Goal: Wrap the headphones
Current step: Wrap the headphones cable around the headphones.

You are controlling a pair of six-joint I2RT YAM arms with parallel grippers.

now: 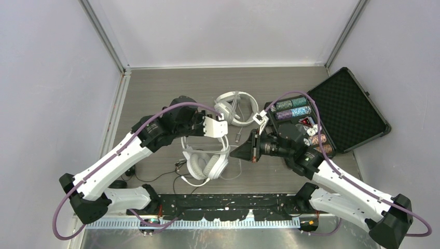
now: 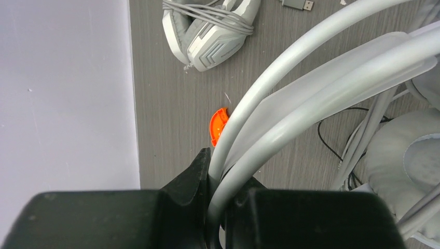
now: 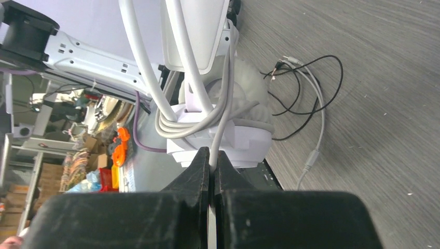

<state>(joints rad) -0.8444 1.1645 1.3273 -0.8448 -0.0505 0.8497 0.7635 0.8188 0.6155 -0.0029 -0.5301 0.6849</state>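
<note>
White headphones [image 1: 207,165]: band [image 2: 316,85] in left gripper [image 2: 217,174], cord [image 3: 224,124] in right gripper [image 3: 213,158].

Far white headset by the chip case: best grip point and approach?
Probably the bare headband arc on the case side, from straight above. The headset lies flat, the band is thin enough to pinch, and the cups are bulky with cord wound across them.
</note>
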